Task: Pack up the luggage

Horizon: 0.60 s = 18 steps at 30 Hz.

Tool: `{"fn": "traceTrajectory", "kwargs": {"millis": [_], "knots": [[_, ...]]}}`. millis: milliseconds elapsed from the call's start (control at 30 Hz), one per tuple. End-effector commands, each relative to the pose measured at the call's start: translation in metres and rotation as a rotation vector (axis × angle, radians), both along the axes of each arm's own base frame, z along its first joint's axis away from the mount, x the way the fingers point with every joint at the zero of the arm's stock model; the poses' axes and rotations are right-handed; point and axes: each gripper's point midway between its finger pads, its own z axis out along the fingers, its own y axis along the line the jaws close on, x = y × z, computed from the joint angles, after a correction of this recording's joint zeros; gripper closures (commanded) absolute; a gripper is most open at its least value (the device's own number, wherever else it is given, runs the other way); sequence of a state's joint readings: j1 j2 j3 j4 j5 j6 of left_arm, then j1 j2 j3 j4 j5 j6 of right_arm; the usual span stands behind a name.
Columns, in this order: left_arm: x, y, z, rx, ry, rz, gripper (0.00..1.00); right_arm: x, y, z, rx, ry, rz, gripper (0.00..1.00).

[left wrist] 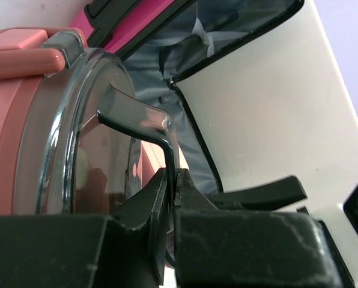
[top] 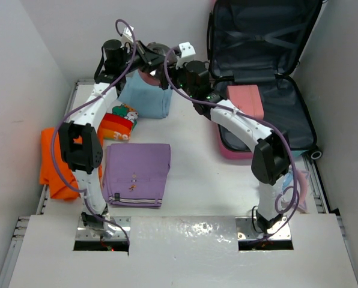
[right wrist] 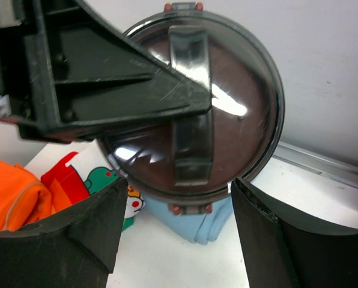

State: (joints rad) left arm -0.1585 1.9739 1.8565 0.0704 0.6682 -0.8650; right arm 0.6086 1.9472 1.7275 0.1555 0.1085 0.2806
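Pale walls round white worktop (top: 197,174). Far right corner: open pink-edged hard-shell suitcase (top: 293,120), dark grey lining up. Over far edge, left gripper (left wrist: 174,180) clenched on handle of smoky clear lid (right wrist: 227,120) of round pink container (left wrist: 23,120). Right gripper (right wrist: 178,192) parted, facing lid, not touching; suitcase rightward, nearer right gripper. Likely handover before packing.

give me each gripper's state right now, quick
left gripper: shut on the lid handle
right gripper: open, holding nothing, facing the clear lid
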Motion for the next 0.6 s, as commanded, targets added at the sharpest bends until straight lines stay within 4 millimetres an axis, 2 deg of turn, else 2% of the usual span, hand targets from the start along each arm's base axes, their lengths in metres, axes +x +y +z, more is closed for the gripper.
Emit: {"fn": "traceTrajectory", "kwargs": {"millis": [0, 200, 333, 567], "knots": [[-0.033, -0.002, 0.073, -0.013, -0.206, -0.033, 1.00, 0.007, 0.002, 0.043, 0.078, -0.094, 0.015, 0.33], [-0.036, -0.008, 0.073, -0.017, -0.209, -0.050, 1.00, 0.018, -0.001, 0.042, 0.145, -0.084, 0.019, 0.43], [-0.038, -0.012, 0.078, -0.035, -0.223, -0.060, 1.00, 0.022, 0.010, 0.038, 0.170, -0.058, 0.060, 0.47], [-0.039, -0.015, 0.079, -0.046, -0.222, -0.068, 1.00, 0.024, 0.013, 0.016, 0.161, -0.007, 0.058, 0.56]]}}
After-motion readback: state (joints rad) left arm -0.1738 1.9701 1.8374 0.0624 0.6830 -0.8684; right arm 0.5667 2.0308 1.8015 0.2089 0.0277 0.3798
